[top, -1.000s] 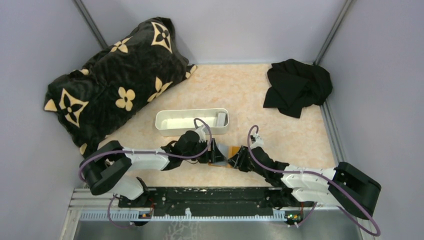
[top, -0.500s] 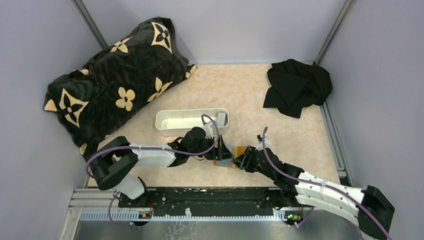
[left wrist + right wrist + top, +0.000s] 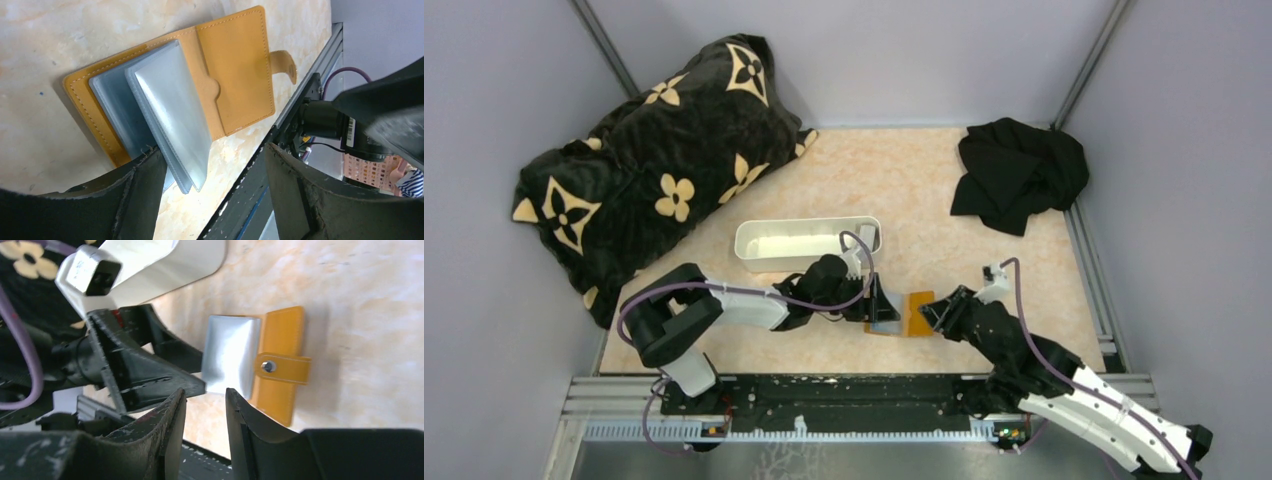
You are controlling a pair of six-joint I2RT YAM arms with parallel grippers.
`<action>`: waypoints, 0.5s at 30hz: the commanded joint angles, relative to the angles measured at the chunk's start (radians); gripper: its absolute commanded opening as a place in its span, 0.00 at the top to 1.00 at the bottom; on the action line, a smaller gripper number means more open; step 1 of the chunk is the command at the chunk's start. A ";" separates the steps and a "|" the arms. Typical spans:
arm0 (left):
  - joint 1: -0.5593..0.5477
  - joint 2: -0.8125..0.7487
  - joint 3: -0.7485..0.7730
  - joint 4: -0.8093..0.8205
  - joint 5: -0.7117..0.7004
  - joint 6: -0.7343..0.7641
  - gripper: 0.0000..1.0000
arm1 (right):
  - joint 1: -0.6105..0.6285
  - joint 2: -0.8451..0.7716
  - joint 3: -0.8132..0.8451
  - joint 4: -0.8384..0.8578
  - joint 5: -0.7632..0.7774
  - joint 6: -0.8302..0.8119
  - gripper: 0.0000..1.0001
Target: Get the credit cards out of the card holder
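The orange-tan card holder [image 3: 919, 313] lies open on the table between my two grippers. In the left wrist view the card holder [image 3: 235, 65] shows grey-blue plastic sleeves [image 3: 170, 110] fanned up from its left half. No credit card shows apart from these sleeves; any cards are hidden. My left gripper [image 3: 882, 303] is open wide, and one of its fingers [image 3: 145, 180] touches the near corner of the sleeves. My right gripper [image 3: 941, 312] is just right of the card holder, open by a narrow gap and empty. In the right wrist view the card holder [image 3: 280, 365] lies beyond that gripper [image 3: 205, 392].
A long white tray [image 3: 804, 262] stands just behind the left gripper. A black pillow with cream flowers [image 3: 654, 160] fills the back left. A black cloth [image 3: 1019, 175] lies at the back right. The black base rail [image 3: 844, 390] runs along the near edge.
The card holder has moved right and now lies opened flat. The left gripper followed it to the right. The right gripper has drawn back to the right, off the card holder.
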 commanded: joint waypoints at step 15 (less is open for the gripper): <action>-0.011 0.004 0.078 0.022 0.016 0.024 0.23 | 0.000 0.087 0.018 -0.339 0.293 0.307 0.71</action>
